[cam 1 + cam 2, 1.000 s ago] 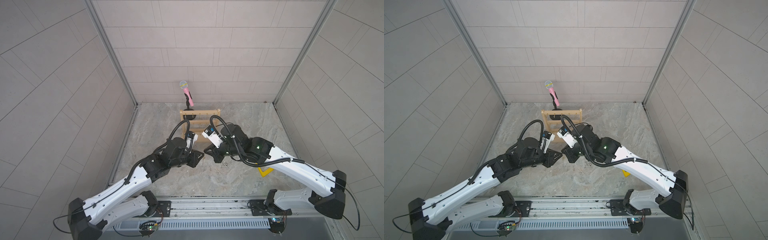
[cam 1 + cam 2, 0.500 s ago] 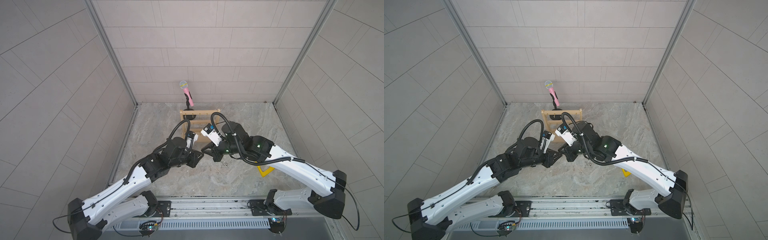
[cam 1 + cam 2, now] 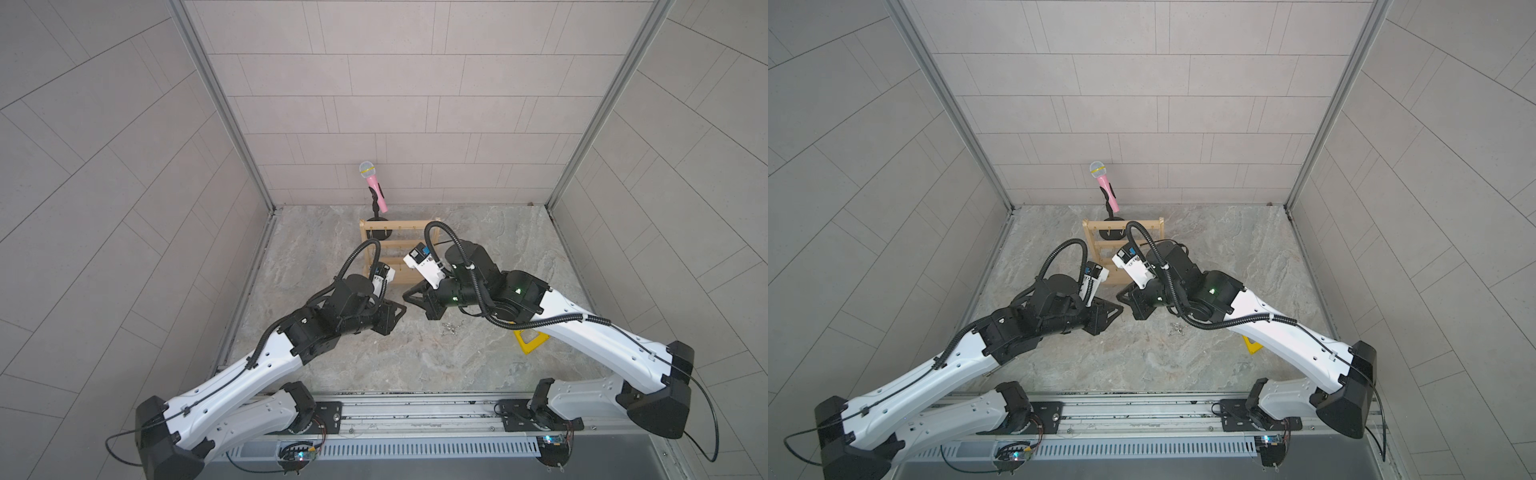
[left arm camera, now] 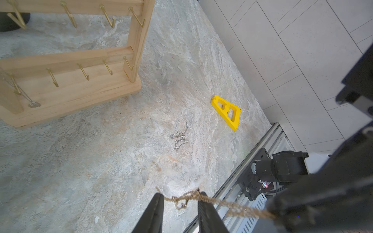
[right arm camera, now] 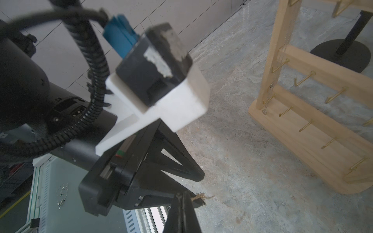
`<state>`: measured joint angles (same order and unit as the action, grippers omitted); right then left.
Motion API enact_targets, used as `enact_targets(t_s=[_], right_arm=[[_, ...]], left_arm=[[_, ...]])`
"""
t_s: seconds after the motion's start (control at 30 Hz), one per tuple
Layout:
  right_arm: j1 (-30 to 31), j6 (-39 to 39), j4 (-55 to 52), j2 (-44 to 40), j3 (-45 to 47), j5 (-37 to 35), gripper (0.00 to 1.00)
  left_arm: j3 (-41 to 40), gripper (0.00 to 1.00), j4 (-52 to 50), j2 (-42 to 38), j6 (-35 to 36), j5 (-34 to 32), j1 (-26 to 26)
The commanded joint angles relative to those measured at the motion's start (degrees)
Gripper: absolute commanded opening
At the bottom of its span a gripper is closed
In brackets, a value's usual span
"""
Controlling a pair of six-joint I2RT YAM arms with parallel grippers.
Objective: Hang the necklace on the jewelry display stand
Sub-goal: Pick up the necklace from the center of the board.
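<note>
Over the last second the right gripper (image 3: 409, 296) has closed in on the left gripper (image 3: 398, 310); we now log their tips nearly meeting above mid-table, just in front of the jewelry display stand (image 3: 398, 226). Neither top view resolves the necklace (image 4: 222, 202). The left wrist view shows it as a gold chain lying across the left gripper's parted fingertips (image 4: 158, 209) and running into the right gripper, whose jaws we see clamped on it in the right wrist view. Bare tabletop (image 3: 415, 365) lies open toward the front rail, and we note the walls well clear on both sides. Nearest clutter is a loose silver chain (image 4: 178, 137) and a yellow block (image 4: 228, 112), both beside the right arm.
</note>
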<state>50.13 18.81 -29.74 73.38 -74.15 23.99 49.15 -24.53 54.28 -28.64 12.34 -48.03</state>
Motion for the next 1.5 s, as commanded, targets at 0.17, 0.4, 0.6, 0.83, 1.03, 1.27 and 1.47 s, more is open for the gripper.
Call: enact_targets(t_s=[0.17, 0.4, 0.6, 0.83, 1.03, 1.27, 1.47], right_arm=[[-0.6, 1.4, 1.8, -2.9, -1.9, 0.0, 0.00], [-0.6, 1.9, 2.3, -3.2, -1.7, 0.4, 0.00], [-0.6, 2.3, 3.1, -3.5, -1.6, 1.0, 0.00], [-0.6, 3.0, 4.5, -2.9, -1.4, 2.3, 0.00], [-0.6, 3.7, 5.6, -2.8, -1.3, 2.8, 0.00], [-0.8, 4.3, 6.4, -2.4, -1.5, 2.7, 0.00], [-1.8, 4.3, 6.3, -2.3, -1.2, 2.0, 0.00]], left_arm=[[-1.8, 0.29, 1.1, -0.2, 0.4, -1.6, -0.3], [-1.9, 0.26, 1.6, 0.4, 0.0, -2.5, -0.3], [-2.7, 0.28, 3.1, 0.7, -0.7, -2.4, -0.2], [-2.9, 0.30, 4.9, 1.1, -1.2, -1.7, -0.3], [-3.4, 0.31, 5.4, 0.7, -1.4, -1.8, -0.2], [-4.4, 0.30, 7.2, 0.1, -2.1, -0.1, -0.3], [-4.1, 0.31, 5.5, -1.8, -1.4, 0.0, -0.3]])
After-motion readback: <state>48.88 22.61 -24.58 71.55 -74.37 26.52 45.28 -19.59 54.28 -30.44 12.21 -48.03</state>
